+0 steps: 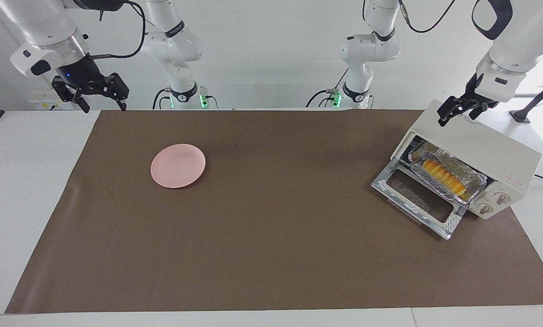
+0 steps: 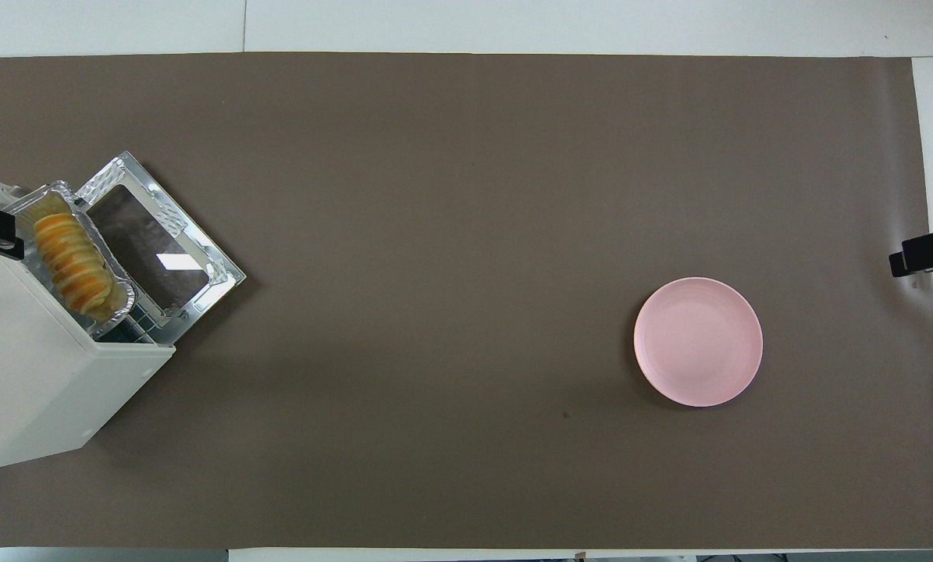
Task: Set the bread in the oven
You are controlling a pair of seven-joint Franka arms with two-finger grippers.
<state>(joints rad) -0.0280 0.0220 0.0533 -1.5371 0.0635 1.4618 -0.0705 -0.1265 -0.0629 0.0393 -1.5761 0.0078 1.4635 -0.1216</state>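
The bread (image 1: 444, 178) lies in a foil tray (image 1: 473, 175) on the rack of the toaster oven (image 1: 489, 150), whose glass door (image 1: 419, 200) is dropped open. My left gripper (image 1: 457, 110) hangs over the oven's top, just above it, fingers spread and empty. My right gripper (image 1: 99, 93) waits open and empty over the right arm's end of the table. A brown mat (image 1: 271, 254) covers the white table (image 1: 21, 181); a pink plate (image 1: 178, 165) rests on the mat.
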